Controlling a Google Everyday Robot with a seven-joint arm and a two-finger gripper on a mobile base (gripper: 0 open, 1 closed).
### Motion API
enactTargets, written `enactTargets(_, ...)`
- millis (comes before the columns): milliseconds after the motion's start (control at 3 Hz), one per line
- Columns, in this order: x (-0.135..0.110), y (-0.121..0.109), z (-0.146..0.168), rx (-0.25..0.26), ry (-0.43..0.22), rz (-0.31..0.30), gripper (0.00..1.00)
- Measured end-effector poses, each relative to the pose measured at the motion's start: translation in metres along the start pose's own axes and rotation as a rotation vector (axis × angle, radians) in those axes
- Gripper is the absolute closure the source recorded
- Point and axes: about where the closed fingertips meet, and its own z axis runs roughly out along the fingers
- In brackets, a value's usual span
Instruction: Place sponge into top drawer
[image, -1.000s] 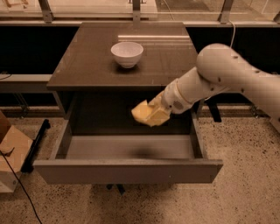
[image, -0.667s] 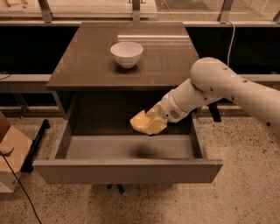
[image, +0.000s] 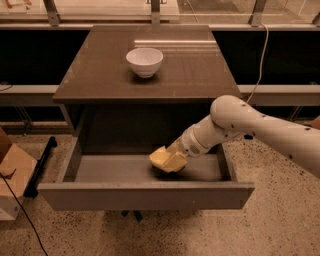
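The top drawer (image: 145, 196) stands pulled open under the brown-grey table (image: 95, 75); its grey floor shows. My gripper (image: 172, 162) reaches from the right down into the drawer, right of its middle. It is opening to release the pale-yellow sponge (image: 160, 157), which sits low, just above or touching the drawer floor. The gripper's own pale pads blend with the sponge, so the sponge's edges are hard to separate.
A white bowl (image: 144, 61) stands on the table top toward the back. A cardboard box (image: 12, 175) and a black cable lie on the speckled floor at the left. A white cable (image: 260, 55) hangs at the back right.
My arm has lowered, carrying the sponge from above the drawer opening down inside the drawer, near its floor.
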Motion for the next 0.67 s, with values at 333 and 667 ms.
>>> enactTargets(333,0.0012,0.0001,0.0039,-0.003,0.0,0.002,0.05)
enactTargets(667,0.0011,0.0005,0.0049,-0.005,0.0,0.002,0.0)
